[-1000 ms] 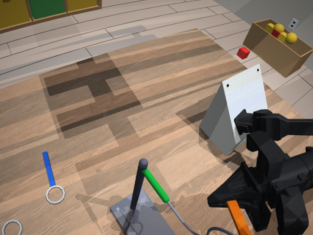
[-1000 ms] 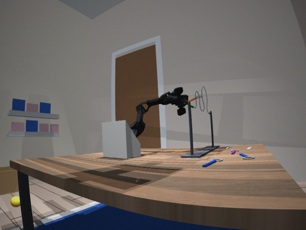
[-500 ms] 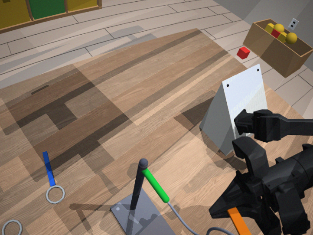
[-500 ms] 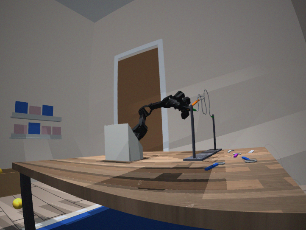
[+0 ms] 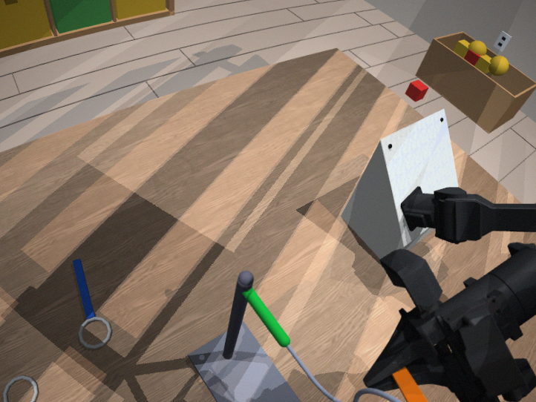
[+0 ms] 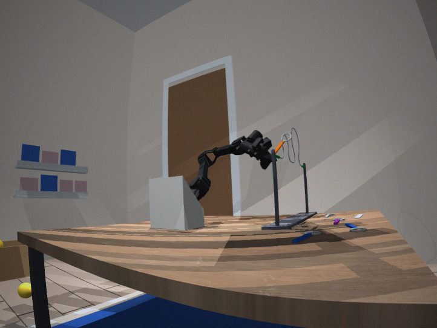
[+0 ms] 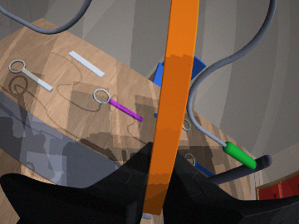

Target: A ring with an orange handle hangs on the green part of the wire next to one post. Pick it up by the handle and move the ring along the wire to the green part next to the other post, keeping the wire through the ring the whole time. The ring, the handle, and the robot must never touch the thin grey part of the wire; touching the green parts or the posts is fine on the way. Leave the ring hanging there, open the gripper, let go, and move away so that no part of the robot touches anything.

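Observation:
My gripper (image 5: 384, 380) (image 6: 274, 154) (image 7: 158, 148) is shut on the orange handle (image 5: 409, 386) (image 6: 279, 146) (image 7: 178, 62), which slants up from the fingers in the exterior view. The ring (image 6: 285, 132) at its top overlaps the first grey loop near the top; whether they touch is too small to tell. The grey wire (image 5: 303, 366) (image 7: 191, 93) bends between two posts. One green part (image 5: 267, 317) (image 7: 241, 155) joins the near post (image 5: 235, 320) (image 6: 276, 190); the other green part (image 6: 302, 166) is at the far post (image 6: 306, 190). The ring is out of view in the wrist view.
The posts stand on a grey base plate (image 5: 242, 367) (image 6: 299, 218). Blue-handled rings (image 5: 84, 287) (image 6: 301, 237), a purple-handled ring (image 7: 126, 110) and a white-handled ring (image 7: 38, 80) lie on the table. A grey-white angled block (image 5: 367, 203) (image 6: 167, 204) stands by the arm's base.

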Robot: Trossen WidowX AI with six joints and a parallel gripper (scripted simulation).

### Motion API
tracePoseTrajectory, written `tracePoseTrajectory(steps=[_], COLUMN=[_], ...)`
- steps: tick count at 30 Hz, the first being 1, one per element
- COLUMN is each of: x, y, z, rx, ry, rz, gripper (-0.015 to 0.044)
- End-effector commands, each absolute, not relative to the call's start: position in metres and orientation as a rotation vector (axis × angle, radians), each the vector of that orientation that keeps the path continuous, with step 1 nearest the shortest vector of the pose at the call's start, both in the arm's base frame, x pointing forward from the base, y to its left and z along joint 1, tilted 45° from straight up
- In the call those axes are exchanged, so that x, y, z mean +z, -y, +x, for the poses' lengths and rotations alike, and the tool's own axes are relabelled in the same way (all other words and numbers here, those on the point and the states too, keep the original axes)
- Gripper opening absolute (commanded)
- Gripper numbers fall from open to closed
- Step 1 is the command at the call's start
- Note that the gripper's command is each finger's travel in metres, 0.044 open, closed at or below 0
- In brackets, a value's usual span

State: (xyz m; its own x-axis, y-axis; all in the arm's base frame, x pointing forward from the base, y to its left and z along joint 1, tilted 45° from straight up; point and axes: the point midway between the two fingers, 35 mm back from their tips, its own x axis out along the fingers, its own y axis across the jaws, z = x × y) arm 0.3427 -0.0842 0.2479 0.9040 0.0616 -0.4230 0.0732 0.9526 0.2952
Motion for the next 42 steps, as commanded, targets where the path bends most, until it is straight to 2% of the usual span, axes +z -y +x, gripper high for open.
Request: tracePoseTrajectory(steps=[1, 42], x=[0.248, 0.285], y=[0.079, 0.038], z=[0.343, 0.351], rx=[0.014, 0.236], ry=[-0.431, -0.244], rz=[0.380, 1.184], gripper=[-0.0150, -0.0150])
